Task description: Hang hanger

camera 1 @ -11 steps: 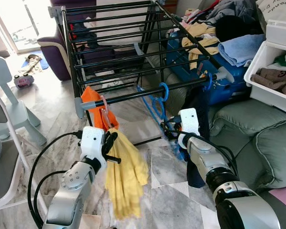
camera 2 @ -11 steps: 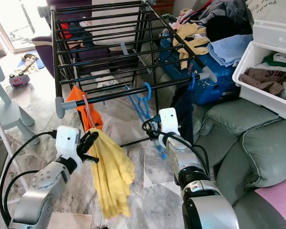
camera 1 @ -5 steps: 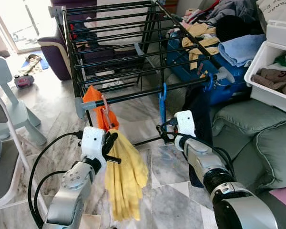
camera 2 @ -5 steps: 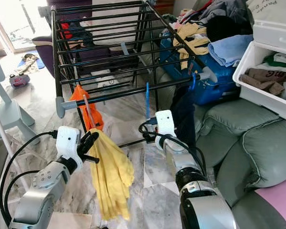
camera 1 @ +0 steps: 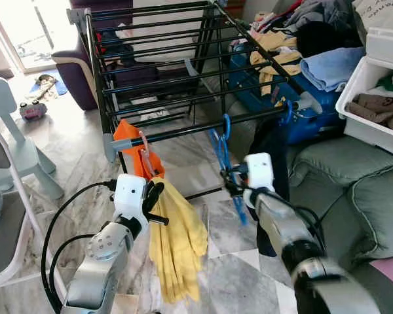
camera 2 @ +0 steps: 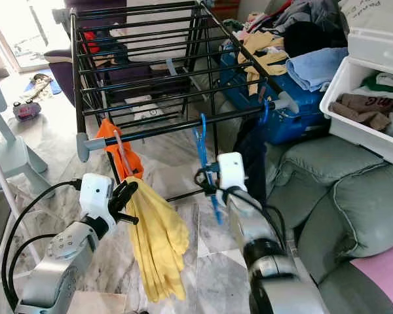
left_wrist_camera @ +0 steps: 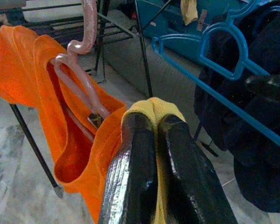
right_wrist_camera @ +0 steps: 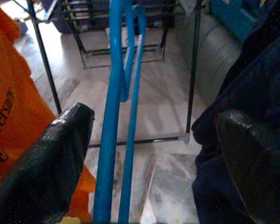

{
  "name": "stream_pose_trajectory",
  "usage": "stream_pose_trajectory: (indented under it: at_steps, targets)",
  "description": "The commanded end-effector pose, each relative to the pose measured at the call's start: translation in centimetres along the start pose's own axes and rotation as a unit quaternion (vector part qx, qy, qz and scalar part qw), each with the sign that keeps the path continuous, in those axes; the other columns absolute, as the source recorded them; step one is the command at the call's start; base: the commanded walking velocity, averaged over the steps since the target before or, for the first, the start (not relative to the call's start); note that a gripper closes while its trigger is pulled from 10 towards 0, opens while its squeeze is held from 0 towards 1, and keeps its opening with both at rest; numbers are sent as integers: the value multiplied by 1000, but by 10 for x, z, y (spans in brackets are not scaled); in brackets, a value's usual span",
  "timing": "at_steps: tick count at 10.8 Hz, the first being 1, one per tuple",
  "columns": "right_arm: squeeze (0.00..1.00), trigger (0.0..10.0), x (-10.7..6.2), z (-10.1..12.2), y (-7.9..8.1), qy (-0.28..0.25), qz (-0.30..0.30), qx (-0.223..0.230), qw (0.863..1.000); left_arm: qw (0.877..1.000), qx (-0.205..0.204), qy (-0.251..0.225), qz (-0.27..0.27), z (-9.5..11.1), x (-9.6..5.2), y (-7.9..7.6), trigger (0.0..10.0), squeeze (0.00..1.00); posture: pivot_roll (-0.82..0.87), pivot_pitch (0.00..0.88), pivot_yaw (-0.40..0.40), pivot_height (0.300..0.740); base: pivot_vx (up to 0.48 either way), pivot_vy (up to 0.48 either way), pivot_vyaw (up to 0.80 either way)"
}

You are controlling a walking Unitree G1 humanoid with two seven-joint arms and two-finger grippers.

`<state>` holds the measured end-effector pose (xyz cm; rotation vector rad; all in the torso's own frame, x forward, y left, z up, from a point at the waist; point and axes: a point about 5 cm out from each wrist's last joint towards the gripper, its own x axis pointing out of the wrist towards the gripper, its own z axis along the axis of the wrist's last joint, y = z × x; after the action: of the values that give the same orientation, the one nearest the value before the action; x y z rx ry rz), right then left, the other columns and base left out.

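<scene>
The blue hanger point(camera 1: 223, 154) hung by its hook on the front rail of the black drying rack point(camera 1: 183, 72), its body turned nearly edge-on and dangling down toward the right gripper point(camera 1: 232, 183). That gripper stood just below and in front of the rail, its two black fingers point(right_wrist_camera: 42, 163) spread wide; in the right wrist view the hanger's blue bars ran between them, near one finger but with no clear contact, so the pincer had hold of nothing. Beyond it, to its right, a dark navy garment point(camera 1: 272, 147) hung from the same rail, against a grey-green sofa point(camera 1: 354, 190).

The left gripper point(camera 1: 152, 199) was lower and well to the left of the hanger, in front of the rack's left corner. Its fingers point(left_wrist_camera: 135, 168) were pressed close together on a fold of yellow cloth point(camera 1: 177, 239), which draped down from the pincer toward the marble floor point(camera 1: 85, 163). Just above and behind that gripper an orange garment point(camera 1: 134, 147) hung on a pink hanger point(left_wrist_camera: 84, 70) from the rail. A white chair point(camera 1: 13, 150) stood far off to the left.
</scene>
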<state>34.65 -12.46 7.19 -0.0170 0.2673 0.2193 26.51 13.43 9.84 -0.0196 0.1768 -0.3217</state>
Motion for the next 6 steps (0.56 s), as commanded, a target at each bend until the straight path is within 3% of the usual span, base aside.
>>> stream_pose_trajectory:
  at_steps: [1,3,6]
  targets:
    - [0,10000,-3,7,-1,-25,-11,0,1000,1000,4,-17,3,6,-1,3,10000,0,-72,0,9,740,0,0,0]
    - [0,10000,-28,7,-7,-81,-12,8,997,1000,-6,-25,14,4,-10,7,10000,0,-80,0,7,740,0,0,0]
    - [0,10000,-66,2,-20,-104,-25,17,994,999,2,-33,33,4,-12,9,10000,0,-95,0,5,740,0,0,0]
